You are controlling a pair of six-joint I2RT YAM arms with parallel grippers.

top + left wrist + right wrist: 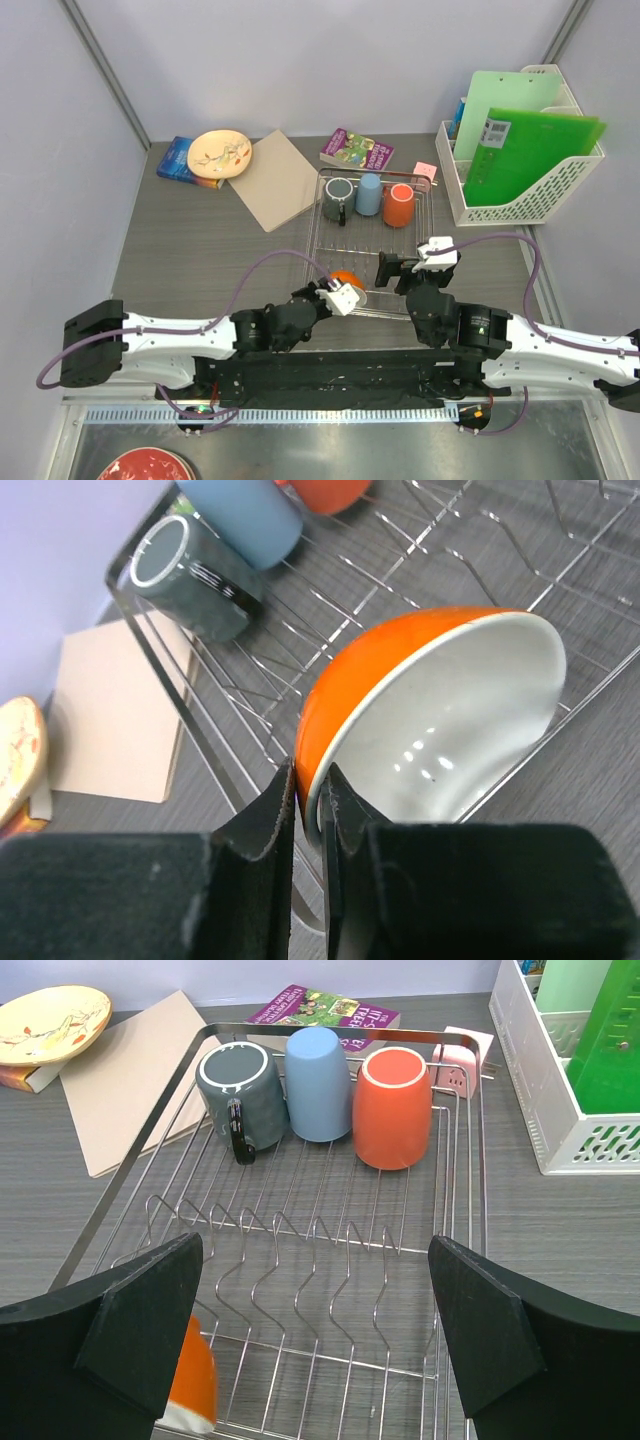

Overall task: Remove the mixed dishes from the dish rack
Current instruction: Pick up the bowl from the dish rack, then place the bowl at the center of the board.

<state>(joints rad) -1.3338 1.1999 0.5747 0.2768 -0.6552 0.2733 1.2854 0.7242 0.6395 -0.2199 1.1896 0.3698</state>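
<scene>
I'm watching the left tool (308, 780) pinching the rim of the orange bowl (385, 675): one finger is pressing on the orange outside and the other on the white inside, with only the thin wall of the bowl between them. The bowl is standing tilted on its edge at the near left corner of the dish rack (478, 1170), over the wire bars. I cannot tell whether it is resting on them.

The right tool (315, 1305) is hanging over the near end of the rack with its fingers spread as wide as they go, gripping nothing.

At the far end of the rack three pieces are sitting in a row, mouths down: the grey mug (240, 1085) on the left with its handle facing me, the light-blue cup (318, 1080) in the middle, and the orange cup (392, 1110) on the right. The rack is sitting on the grey desk (200, 250), and a cream plate (220, 153) is lying well off to its far left.
</scene>
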